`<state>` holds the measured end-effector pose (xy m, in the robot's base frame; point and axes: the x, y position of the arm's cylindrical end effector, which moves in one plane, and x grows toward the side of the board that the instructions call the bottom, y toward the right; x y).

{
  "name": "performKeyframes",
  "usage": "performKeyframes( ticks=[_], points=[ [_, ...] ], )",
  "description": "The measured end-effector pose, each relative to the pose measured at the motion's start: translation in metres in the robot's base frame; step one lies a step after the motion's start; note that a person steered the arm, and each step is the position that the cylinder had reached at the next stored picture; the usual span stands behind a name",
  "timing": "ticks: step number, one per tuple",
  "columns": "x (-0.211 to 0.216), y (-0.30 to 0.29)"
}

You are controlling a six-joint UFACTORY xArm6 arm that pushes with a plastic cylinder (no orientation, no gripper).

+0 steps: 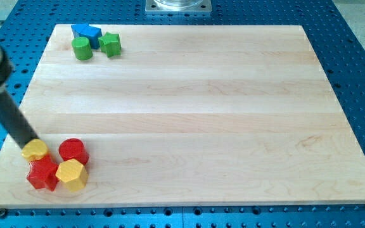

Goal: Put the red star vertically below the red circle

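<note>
Pale wooden table (189,107) on a blue perforated bench: the red star (42,174) lies near the view's bottom-left corner, touching a yellow hexagon (71,174) on its right. The red circle (73,151) sits just above, to the star's upper right. My tip (30,143) touches a yellow round block (35,150); this tool has no jaws. Far top-left, a green cylinder (82,48), blue block (86,33) and green star (111,44) cluster. No writing legible.

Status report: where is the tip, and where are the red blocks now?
My tip at yellow circle. Red star lower left of red circle. Yellow hexagon beneath the circle, blocking.
</note>
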<state>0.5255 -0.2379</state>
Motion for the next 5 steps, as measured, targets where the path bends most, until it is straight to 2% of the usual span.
performKeyframes(
  ticks=[1,2,3,5],
  points=[
    [0.0,0.0],
    [0.019,-0.045],
    [0.087,-0.042],
    [0.092,0.017]
  ],
)
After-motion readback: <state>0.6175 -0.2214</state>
